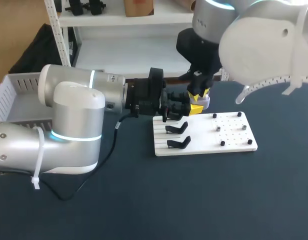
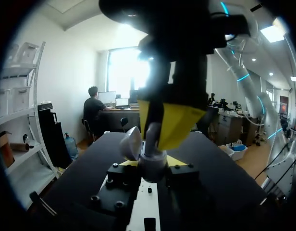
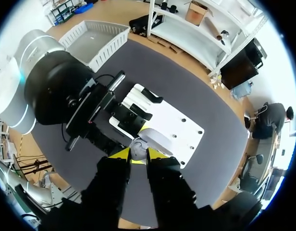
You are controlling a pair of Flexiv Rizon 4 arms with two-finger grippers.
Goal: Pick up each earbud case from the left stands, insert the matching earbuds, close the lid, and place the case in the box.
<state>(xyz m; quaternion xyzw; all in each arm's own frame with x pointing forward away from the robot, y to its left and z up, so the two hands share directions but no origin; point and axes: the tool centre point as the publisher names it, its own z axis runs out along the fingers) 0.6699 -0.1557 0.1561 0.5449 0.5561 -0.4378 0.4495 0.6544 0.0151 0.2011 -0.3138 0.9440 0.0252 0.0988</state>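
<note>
My left gripper [image 1: 181, 107] reaches in from the left and is shut on a pale earbud case [image 2: 153, 166], held above the white board's [image 1: 234, 136] left end. The case's lid [image 2: 131, 142] stands open. My right gripper [image 1: 200, 101] comes down from above, directly over the open case. Its yellow tips [image 2: 172, 122] pinch a small pale earbud [image 3: 137, 146] just above the case [image 3: 157, 139]. The two empty black stands [image 1: 176, 129] on the board lie below and in front of both grippers.
Small black pegs [image 1: 222, 143] dot the right half of the white board [image 3: 179, 126]. A white slatted basket [image 1: 14, 97] sits at the table's far left, behind my left arm. A black cable [image 1: 111, 150] trails from the left wrist over the dark mat.
</note>
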